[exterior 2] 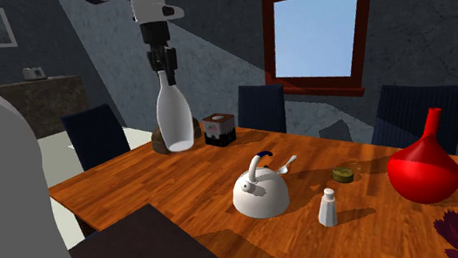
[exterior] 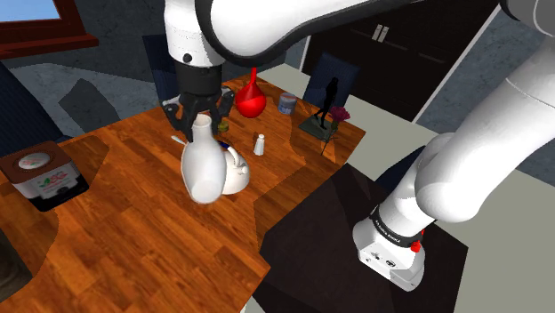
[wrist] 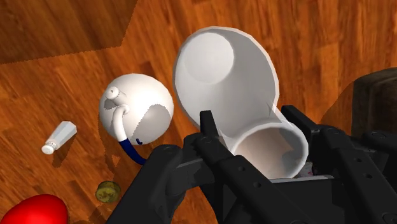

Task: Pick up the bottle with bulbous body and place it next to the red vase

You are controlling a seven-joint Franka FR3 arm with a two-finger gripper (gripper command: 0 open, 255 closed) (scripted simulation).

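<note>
A white bottle [exterior: 204, 164] with a bulbous body is gripped at its neck by the black hand [exterior: 201, 120], whose fingers are closed against both sides of the neck. In the shoulder view the bottle is seen left of centre, hanging below the hand with its body lifted off the wooden surface [exterior: 133, 222] and overlapping a white kettle [exterior: 237, 173] behind it. In the wrist view the neck's open mouth is clasped between the two fingers [wrist: 210, 137], and the rounded body [wrist: 222, 83] points away from the hand, over the wood.

In the second exterior view the bottle [exterior 2: 173, 116] is held upright at upper left of centre, while the red vase [exterior 2: 424, 169] stands at the right edge of the frame, well apart from it. Between them the kettle [exterior 2: 260, 192] and a small white shaker [exterior 2: 328, 207] are seen on the surface [exterior 2: 154, 180]. A small olive object [exterior 2: 342, 174] lies near the vase. A dark box [exterior 2: 218, 129] is placed just right of the bottle.
</note>
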